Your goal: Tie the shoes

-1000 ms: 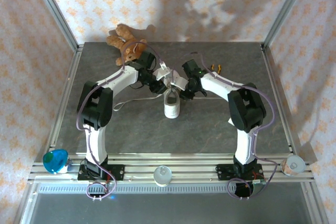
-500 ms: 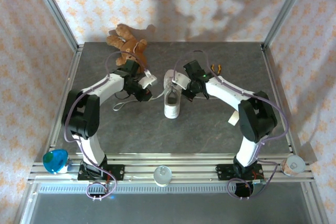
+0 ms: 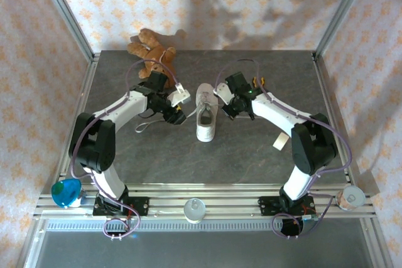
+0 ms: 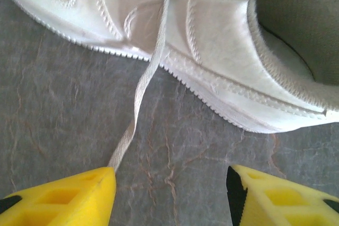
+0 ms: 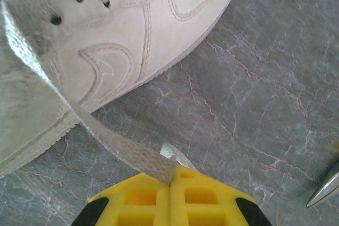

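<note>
The white sneaker (image 3: pixel 206 117) lies mid-table, toe toward the back, dark opening at the near end. My left gripper (image 3: pixel 178 115) sits just left of it. In the left wrist view this gripper (image 4: pixel 169 197) is open over bare table, and one thin lace (image 4: pixel 144 83) runs down from the shoe's side (image 4: pixel 222 51) to the tip of the left finger (image 4: pixel 63 199). My right gripper (image 3: pixel 225 106) is right of the shoe. Its yellow fingers (image 5: pixel 148 199) are shut on the other lace (image 5: pixel 106 136), which stretches taut from the sneaker (image 5: pixel 132 35).
A brown teddy bear (image 3: pixel 151 51) lies at the back left. A slack lace loop (image 3: pixel 146 126) trails left of the shoe. Small metal bits (image 3: pixel 256 81) lie behind the right arm, a beige scrap (image 3: pixel 279 142) in front of it. A blue object (image 3: pixel 66 192) sits on the front rail.
Both grippers have drawn apart from above the shoe to either side of it. The right one has pulled its lace out to the right.
</note>
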